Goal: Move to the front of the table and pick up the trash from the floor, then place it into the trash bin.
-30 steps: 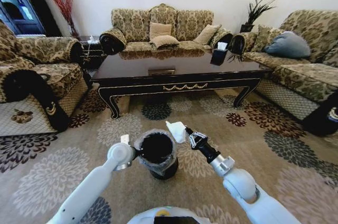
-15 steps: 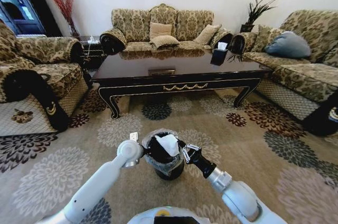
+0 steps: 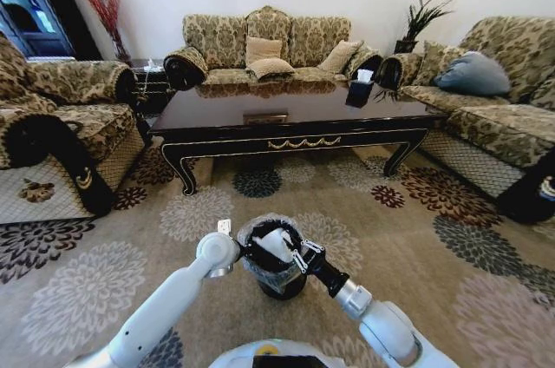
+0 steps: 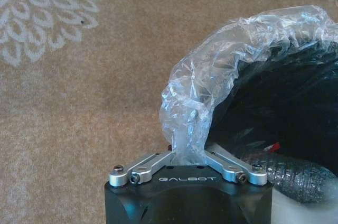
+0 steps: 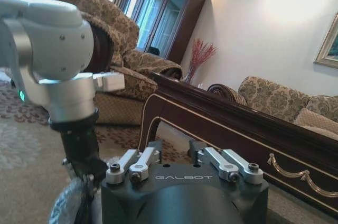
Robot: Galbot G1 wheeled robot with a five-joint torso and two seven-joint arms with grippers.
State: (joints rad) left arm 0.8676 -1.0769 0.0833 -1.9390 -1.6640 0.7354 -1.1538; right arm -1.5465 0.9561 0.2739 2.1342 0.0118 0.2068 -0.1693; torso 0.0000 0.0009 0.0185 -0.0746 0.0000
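While your left hand pinches the trash bin liner at nine o'clock, your right hand, fingers spread, drops white paper; pull away next.

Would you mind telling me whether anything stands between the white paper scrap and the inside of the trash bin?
Nothing visible does. The right gripper has the white paper scrap over the open mouth of the trash bin, whose liner rim the left gripper pinches at the side.

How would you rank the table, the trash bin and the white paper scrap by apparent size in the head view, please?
1. The table, though farthest.
2. The trash bin.
3. The white paper scrap, at the bin's mouth by the right pincer.
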